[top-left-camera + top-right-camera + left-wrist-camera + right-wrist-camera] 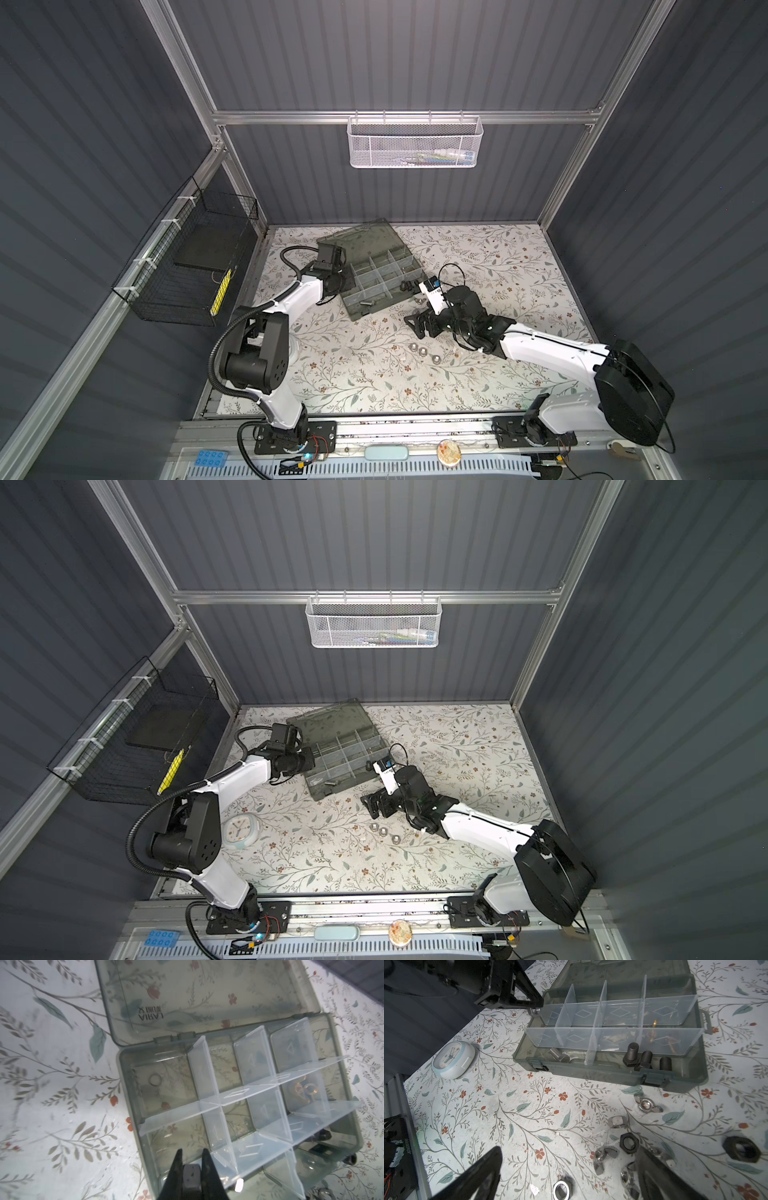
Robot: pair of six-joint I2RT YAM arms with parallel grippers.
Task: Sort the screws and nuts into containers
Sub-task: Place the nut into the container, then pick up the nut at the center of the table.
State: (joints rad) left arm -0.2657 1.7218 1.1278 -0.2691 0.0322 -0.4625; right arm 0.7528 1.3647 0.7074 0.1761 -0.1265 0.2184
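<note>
The containers are compartments with pale dividers in a grey-green case [357, 309] [124, 1076] [591, 1073]. My left gripper [192, 1152] [536, 1006] is shut on a silver nut [192, 1176] above the case's corner compartment. Black screws [632, 1053] and a silver screw [558, 1055] lie in the front compartments, brass pieces [654, 1022] further in. My right gripper [569, 1153] [409, 322] hangs open low over loose nuts on the table: a silver hex nut [561, 1189], a dark nut [629, 1142], a wing nut [646, 1104]. Three silver nuts [424, 352] lie nearer the front.
The case's smoky lid [207, 991] lies open flat behind it. A white round clock [453, 1059] [241, 831] sits by the left arm's base. A large dark nut [741, 1151] lies beside the right fingers. A white mesh basket [415, 143] and a black wire basket [187, 266] hang on the walls.
</note>
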